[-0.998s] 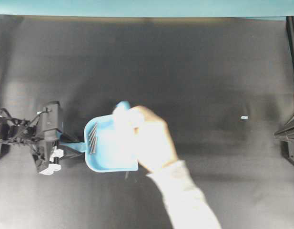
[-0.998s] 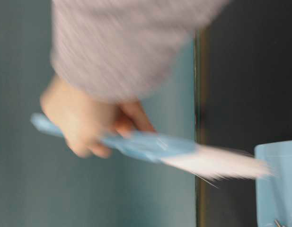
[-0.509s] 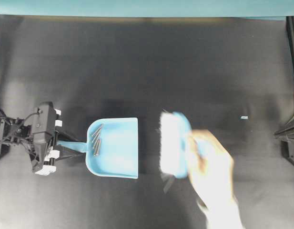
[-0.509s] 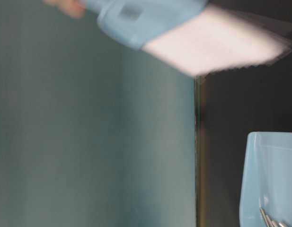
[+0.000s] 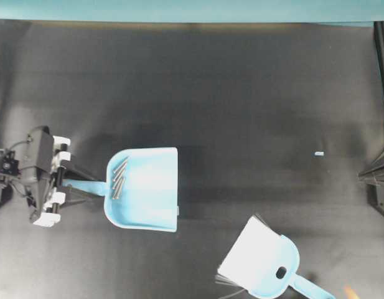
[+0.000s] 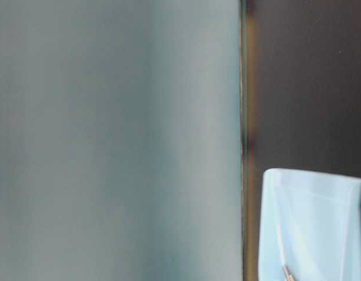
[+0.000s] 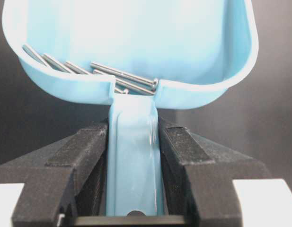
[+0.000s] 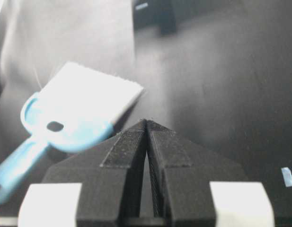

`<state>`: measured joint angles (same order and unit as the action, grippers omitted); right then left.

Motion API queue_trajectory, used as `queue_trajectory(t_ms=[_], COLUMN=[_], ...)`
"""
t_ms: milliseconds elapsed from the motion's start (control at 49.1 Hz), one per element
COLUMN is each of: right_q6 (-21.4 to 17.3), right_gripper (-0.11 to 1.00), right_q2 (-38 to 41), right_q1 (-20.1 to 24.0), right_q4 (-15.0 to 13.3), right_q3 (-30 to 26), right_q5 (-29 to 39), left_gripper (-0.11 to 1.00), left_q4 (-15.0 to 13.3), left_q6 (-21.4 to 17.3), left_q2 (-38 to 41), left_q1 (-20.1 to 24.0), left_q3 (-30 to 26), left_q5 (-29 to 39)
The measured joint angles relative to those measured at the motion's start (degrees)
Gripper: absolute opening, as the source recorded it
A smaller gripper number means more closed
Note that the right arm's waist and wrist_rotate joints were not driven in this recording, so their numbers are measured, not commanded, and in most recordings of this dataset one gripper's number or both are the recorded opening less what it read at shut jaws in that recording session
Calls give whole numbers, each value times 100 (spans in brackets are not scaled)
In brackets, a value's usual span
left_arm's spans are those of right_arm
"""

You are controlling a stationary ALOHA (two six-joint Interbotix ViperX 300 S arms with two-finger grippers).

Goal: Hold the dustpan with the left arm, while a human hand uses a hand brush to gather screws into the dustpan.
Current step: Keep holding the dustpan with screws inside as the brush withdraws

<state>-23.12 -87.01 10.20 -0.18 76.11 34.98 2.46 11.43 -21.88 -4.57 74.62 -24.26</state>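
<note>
Overhead view shows the dustpan (image 5: 145, 190), a light blue scoop, held up above the left side of the dark table (image 5: 241, 93), with its wide lip facing the right edge and its short handle pointing left. The screws (image 5: 119, 177) lie bunched together inside it, at the back wall nearest the handle. The left gripper (image 5: 70, 190) sits directly left of the pan, in line with its long axis. From the left wrist view, its jaws are partly closed and clamp the flat handle from both sides. The hand brush (image 5: 263, 258) rests near the table's bottom edge, right of centre, well apart from the pan, bristles pointing up and to the left. Only a sliver of the human hand (image 5: 349, 291) shows at the bottom edge. The right gripper (image 8: 146, 124) hangs above the table with its jaws pressed together on nothing. A tiny pale blue chip (image 5: 318, 153) lies near the right edge. Sweeping looks finished; the left arm alone has the pan.
</note>
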Motion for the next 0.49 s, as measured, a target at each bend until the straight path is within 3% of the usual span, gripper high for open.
queue_trajectory(t_ms=[143, 489], right_q6=[0, -9], right_gripper=[0, 0], right_q2=[0, 9], right_q1=[0, 0], right_q4=[0, 0], right_q3=[0, 0], right_q5=[0, 0], left_gripper=[32, 32], left_q4=[0, 0], left_q6=[0, -9], left_q2=[-334, -536], left_q1=[9, 105], left_q3=[9, 97], left_q5=[316, 369])
